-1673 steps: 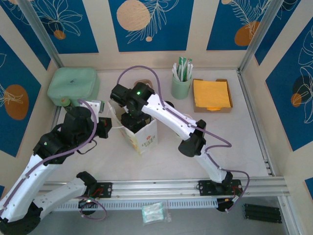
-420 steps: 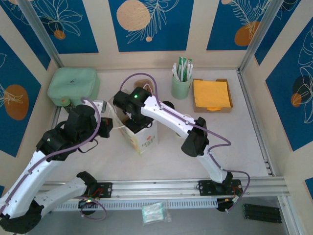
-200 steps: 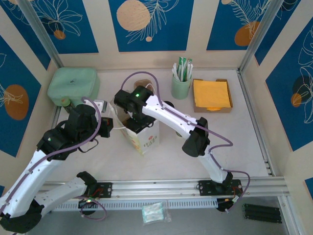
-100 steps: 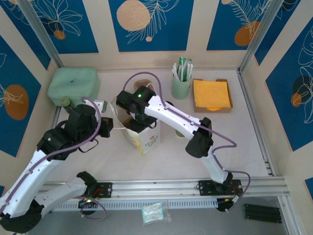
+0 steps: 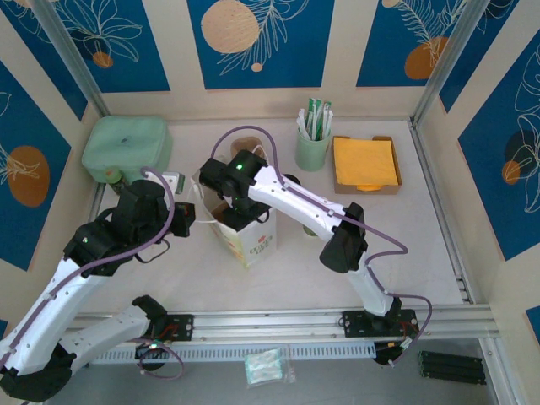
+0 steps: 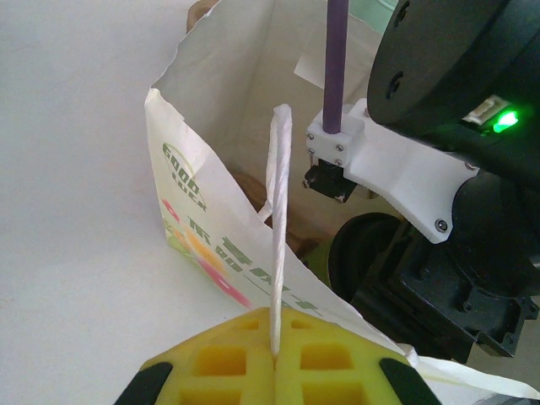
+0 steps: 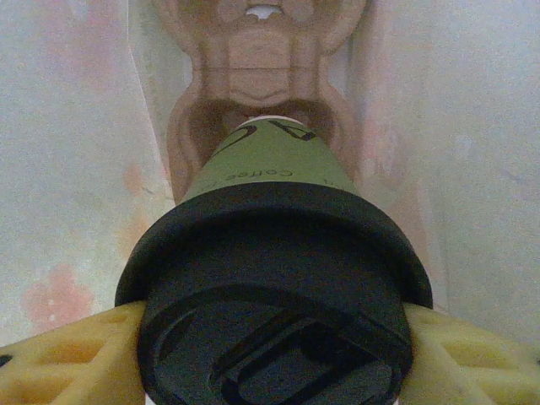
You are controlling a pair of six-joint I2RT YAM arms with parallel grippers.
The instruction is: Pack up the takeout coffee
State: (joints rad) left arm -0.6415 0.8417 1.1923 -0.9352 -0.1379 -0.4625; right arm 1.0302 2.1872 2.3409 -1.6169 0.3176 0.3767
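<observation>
Black moulded plastic, round and matte, caps the takeout coffee (image 7: 274,312). Its olive paper body tapers toward the upper centre of the frame, long axis running away from my lens. My right gripper (image 7: 274,359) clamps it at lid level, apparently inside the white paper bag (image 5: 251,240). My left gripper (image 6: 274,371) is pinched together on the bag's twisted handle (image 6: 279,211).

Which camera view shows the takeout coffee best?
The right wrist view: the takeout coffee sits close, its black lid toward the camera, held by the right gripper inside the paper bag. In the top external view the right arm hides it; the left wrist view gives at most a green sliver inside the bag.
</observation>
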